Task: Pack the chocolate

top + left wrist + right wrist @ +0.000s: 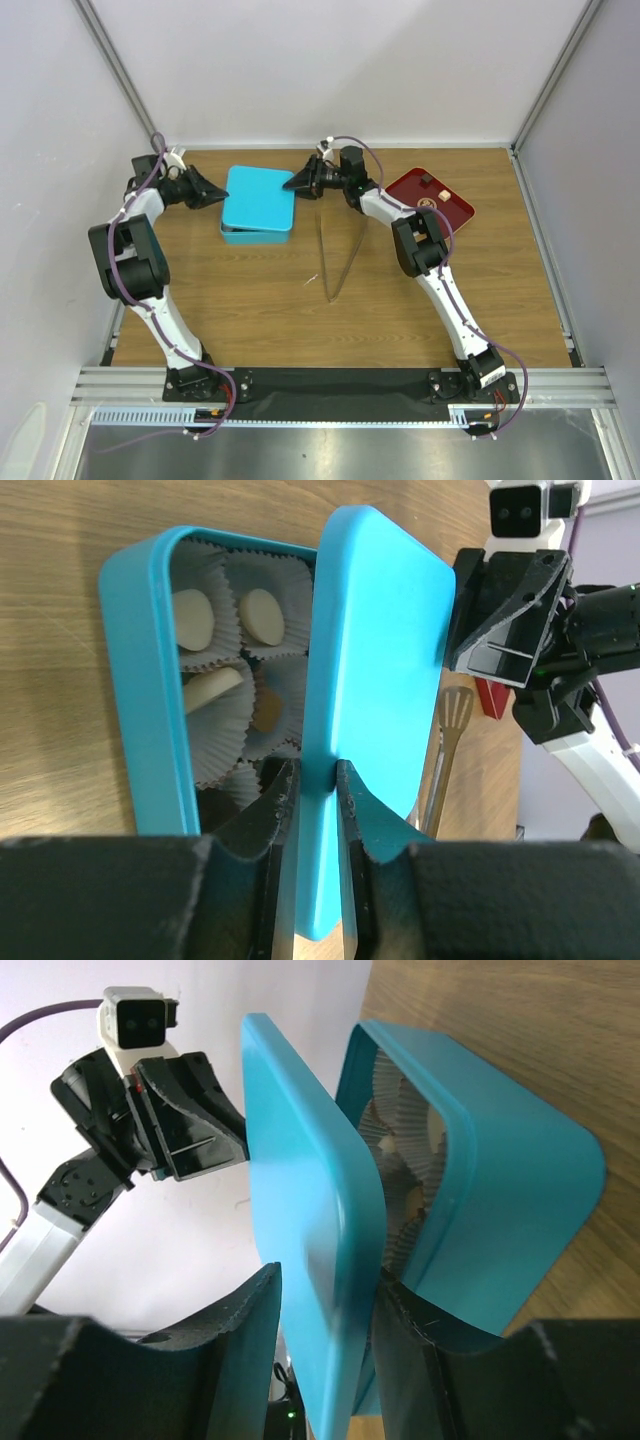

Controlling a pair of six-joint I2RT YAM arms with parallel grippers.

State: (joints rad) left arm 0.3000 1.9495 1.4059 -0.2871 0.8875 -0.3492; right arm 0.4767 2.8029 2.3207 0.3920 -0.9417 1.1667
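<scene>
A blue box (256, 234) stands at the back left of centre with its blue lid (260, 198) over it. In the left wrist view the lid (375, 670) is tilted up from the base (140, 680), which holds white paper cups with cream chocolates (192, 618) and darker ones. My left gripper (315, 772) is shut on the lid's left edge. My right gripper (328, 1280) is part open around the lid's opposite edge, above the base (510, 1190). Three more chocolates (427, 181) lie on the red tray (462, 211).
Long metal tongs (335, 262) lie on the wooden table just right of the box; they also show in the left wrist view (452, 725). The red tray stands at the back right. White walls close in the back and both sides.
</scene>
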